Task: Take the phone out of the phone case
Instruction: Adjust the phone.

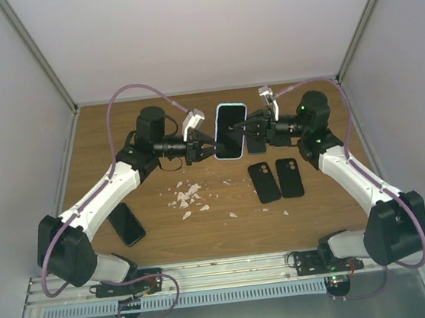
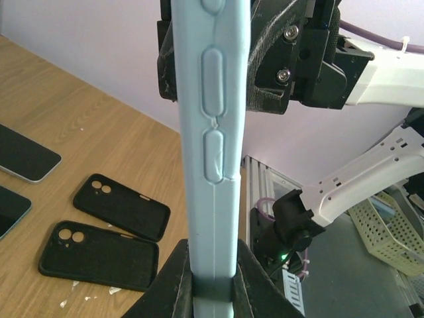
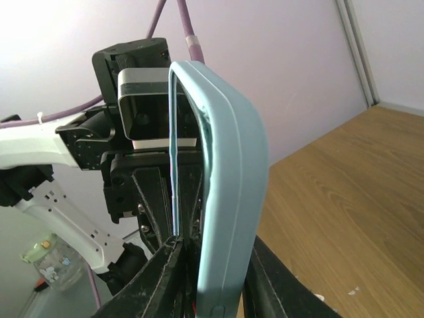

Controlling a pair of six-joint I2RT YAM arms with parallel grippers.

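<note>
Up above the desk (image 1: 167,233), both arms reached toward the middle with the blue phone case (image 1: 220,127) between them. The left gripper (image 1: 210,150) was shut tight on one edge. I couldn't tell if the right gripper (image 1: 241,130) squeezed the other.

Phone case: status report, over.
Left gripper shut on light-blue case edge. Right gripper at opposite edge, grip unclear. Phone in case. Spare black cases on table, apart.

**Inspector:** Type of premises?
**Assistant:** Laboratory test cell. Wooden desk (image 1: 319,220) boxed in by plain white panels (image 1: 198,30) on metal posts (image 1: 36,60).
**Inspector:** Further evidence?
**Assistant:** Metal rail (image 1: 233,268) along the near edge, exposed purple cable (image 3: 185,18), plastic basket (image 2: 391,232) beyond the desk.
</note>
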